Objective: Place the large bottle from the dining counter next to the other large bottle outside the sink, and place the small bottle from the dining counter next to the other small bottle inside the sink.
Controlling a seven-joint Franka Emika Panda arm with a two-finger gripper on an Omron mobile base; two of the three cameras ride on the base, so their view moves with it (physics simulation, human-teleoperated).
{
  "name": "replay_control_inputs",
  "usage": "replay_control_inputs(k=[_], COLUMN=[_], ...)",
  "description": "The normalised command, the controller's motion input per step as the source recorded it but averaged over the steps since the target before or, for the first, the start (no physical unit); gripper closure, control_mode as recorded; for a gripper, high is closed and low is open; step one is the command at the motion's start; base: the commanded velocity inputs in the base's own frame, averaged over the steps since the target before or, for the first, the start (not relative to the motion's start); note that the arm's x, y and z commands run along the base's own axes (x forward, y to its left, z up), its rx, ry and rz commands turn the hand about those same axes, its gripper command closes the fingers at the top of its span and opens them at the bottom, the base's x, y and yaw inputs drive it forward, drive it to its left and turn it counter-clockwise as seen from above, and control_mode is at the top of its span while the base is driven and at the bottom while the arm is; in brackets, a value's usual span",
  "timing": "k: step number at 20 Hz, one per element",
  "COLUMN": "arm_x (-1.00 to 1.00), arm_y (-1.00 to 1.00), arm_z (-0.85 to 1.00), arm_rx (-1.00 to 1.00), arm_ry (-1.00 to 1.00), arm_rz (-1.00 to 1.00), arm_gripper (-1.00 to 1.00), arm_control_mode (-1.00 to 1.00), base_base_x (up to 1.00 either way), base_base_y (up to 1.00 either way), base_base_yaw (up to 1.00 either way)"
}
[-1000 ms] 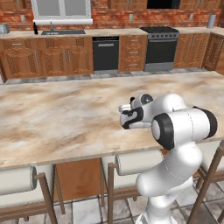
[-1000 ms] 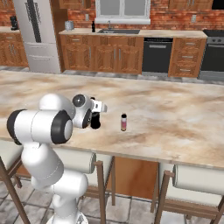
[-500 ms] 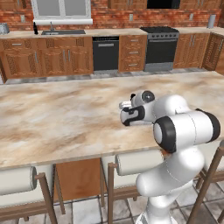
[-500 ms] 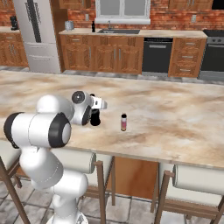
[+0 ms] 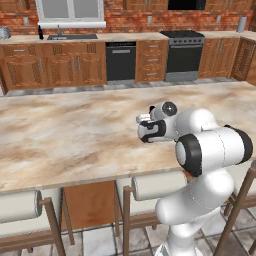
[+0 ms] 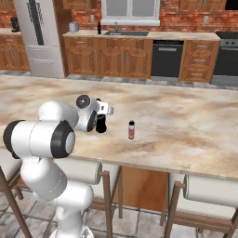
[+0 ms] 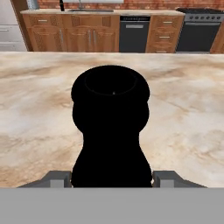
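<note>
1. We count one large bottle (image 7: 111, 131) and one small bottle (image 6: 131, 129) on the dining counter (image 5: 70, 135).
2. Our gripper (image 7: 112, 177) stands spread wide; one fingertip (image 7: 56, 178) sits on each side of the large bottle, and whether they touch we cannot tell.
3. The small bottle stands to the right of the hand.

A black dishwasher (image 5: 120, 61) sits among the wooden cabinets (image 5: 65, 70) on the far wall at twelve o'clock, with a dark stove (image 5: 184, 56) toward one o'clock of it. A window (image 6: 130, 9) tops the brick wall (image 6: 83, 14). A steel fridge (image 6: 39, 39) stands at ten o'clock in the right base view. Wooden stools (image 6: 186, 204) with white roll backs (image 5: 157, 185) line up at six o'clock.
</note>
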Motion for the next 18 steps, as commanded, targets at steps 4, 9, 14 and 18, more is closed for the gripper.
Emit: replay_control_inputs(k=[4,9,14,18], arm_x=[0.0,0.0,0.0,0.0], arm_y=[0.0,0.0,0.0,0.0], arm_z=[0.0,0.0,0.0,0.0], arm_rx=[0.0,0.0,0.0,0.0], arm_ry=[0.0,0.0,0.0,0.0], arm_rz=[0.0,0.0,0.0,0.0], arm_gripper=[1.0,1.0,1.0,1.0], arm_control_mode=[1.0,1.0,1.0,1.0], base_base_x=[0.0,-0.29,-0.45,-0.49], base_base_y=[0.1,0.28,0.41,0.49], base_base_yaw=[0.0,0.0,0.0,0.0])
